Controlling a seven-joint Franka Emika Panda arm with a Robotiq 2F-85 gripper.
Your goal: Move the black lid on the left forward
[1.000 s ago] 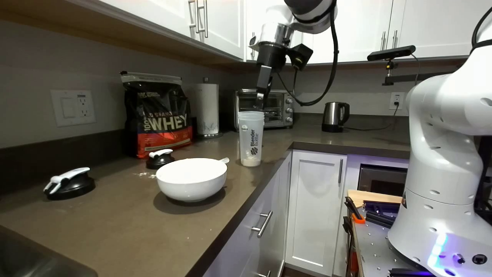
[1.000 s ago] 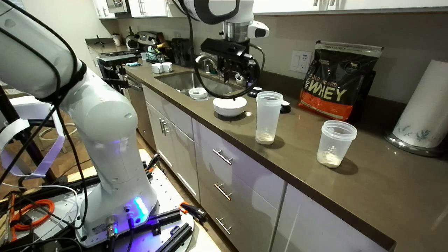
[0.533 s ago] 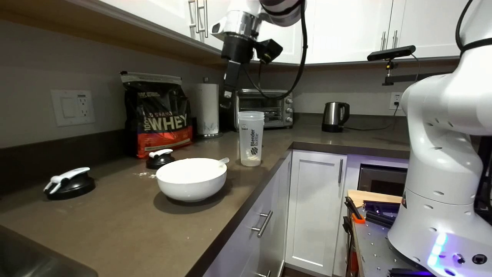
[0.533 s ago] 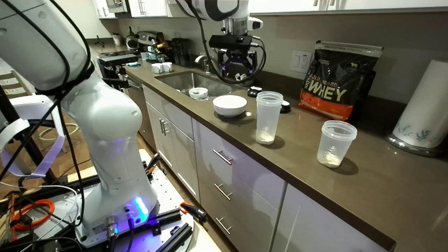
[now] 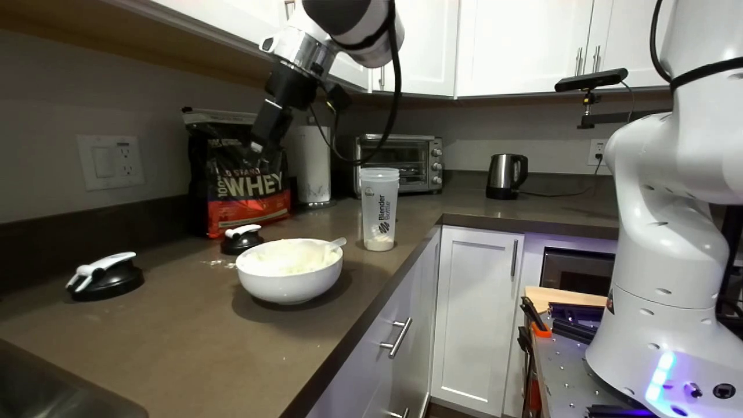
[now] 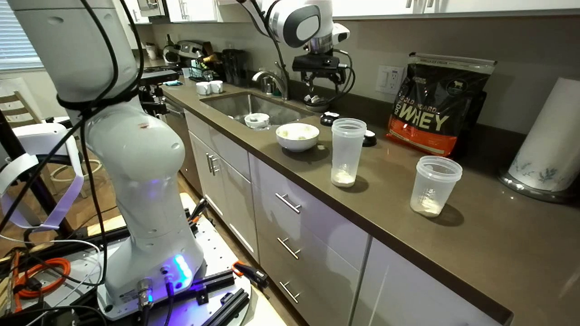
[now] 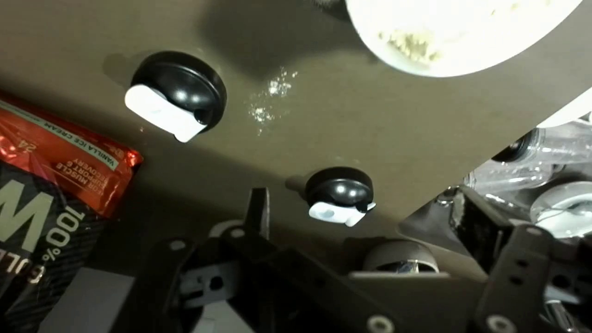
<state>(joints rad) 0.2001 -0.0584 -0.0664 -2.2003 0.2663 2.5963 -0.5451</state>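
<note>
The claw [image 7: 365,216] hangs in the air above the surface [image 5: 203,348], its fingers [image 7: 259,210] spread wide, with nothing in its grip; in an exterior view it is tilted and covers part of the whey bag [image 5: 246,197]; lower down and apart from it, seen between the fingers in the wrist view, the black lid [image 7: 339,181] sits with its white flap [image 7: 333,212]; in an exterior view that black lid [image 5: 116,283] lies at the left, toward the sink [image 6: 231,103]; the second lid [image 7: 182,76] sits between the whey bag and the white bowl [image 5: 288,287], near white powder [image 7: 279,88]; the white bowl holds pale crumbs, and a handle [image 5: 336,242] rests over its rim; farther along stand a tall cup [image 6: 348,147] and a shorter cup [image 6: 434,183], both pale at the bottom.
</note>
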